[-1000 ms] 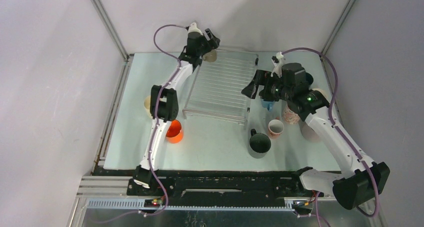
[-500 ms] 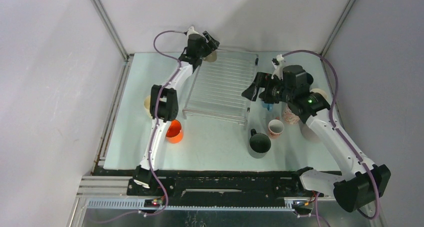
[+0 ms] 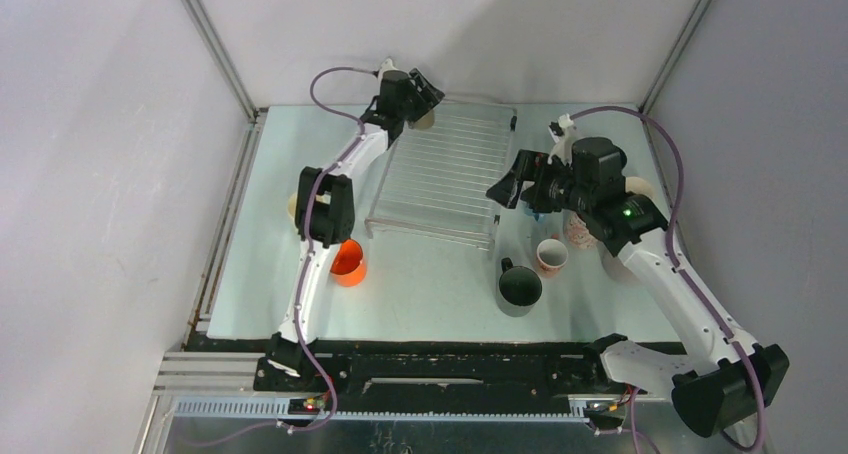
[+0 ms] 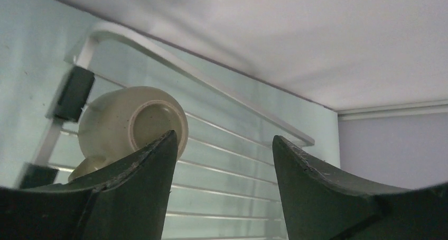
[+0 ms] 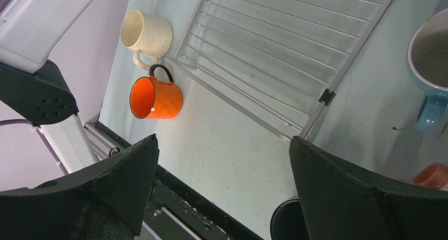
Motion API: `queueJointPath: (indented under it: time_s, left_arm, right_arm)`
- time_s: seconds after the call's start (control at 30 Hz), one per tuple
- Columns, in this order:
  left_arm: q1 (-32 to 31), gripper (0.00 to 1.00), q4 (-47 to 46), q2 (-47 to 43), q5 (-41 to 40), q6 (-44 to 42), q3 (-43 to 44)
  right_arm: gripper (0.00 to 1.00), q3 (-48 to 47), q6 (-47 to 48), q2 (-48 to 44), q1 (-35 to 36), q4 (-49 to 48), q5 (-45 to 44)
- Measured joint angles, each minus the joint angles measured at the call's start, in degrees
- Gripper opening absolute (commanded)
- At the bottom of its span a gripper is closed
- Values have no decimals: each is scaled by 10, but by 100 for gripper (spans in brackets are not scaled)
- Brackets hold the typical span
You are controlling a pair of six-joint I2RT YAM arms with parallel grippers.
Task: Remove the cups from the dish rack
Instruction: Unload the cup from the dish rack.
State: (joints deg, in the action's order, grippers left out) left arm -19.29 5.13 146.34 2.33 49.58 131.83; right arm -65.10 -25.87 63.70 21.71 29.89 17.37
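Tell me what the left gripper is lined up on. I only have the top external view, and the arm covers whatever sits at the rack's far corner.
Observer: In the left wrist view, a cream mug stands upside down at that corner of the dish rack.
Operator: Say whether it is between the fingers.
Observer: No. The left gripper is open with nothing in the gap. The mug sits to one side, partly behind one finger.
Operator: Check the right gripper too.
Observer: The right gripper is open and holds nothing. Its camera looks down on an orange mug standing upright on the table beside the rack.
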Motion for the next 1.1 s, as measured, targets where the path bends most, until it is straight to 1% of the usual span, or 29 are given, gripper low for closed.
queueJointPath:
  time_s: [0.17,0.27,0.4,0.5,0.67,0.77,0.9,1.1]
  left_arm:
    - [-16,73,24,-32,-5,5,-37]
    - [-25,73,34,-44,-6,5,-45]
    - [-31,76,53,-57,-6,-5,-46]
    - [-33,80,71,-78,-9,-26,-49]
    - [-31,84,119,-115,-49,-87,-47]
    - [-28,85,171,-111,-64,-125,-8]
    - [-17,85,225,-82,-65,-174,71]
    - [1,82,265,-68,-51,-246,83]
  right_arm:
    - [100,7,0,-13,0,5,2]
    - [100,7,0,-20,0,7,2]
    - [100,7,0,-26,0,8,3]
    - [100,7,0,-26,0,8,3]
    - [100,7,0,-26,0,8,5]
    - [100,7,0,-26,0,8,8]
    - [100,7,0,-25,0,8,8]
    - [100,7,0,-19,-2,8,8]
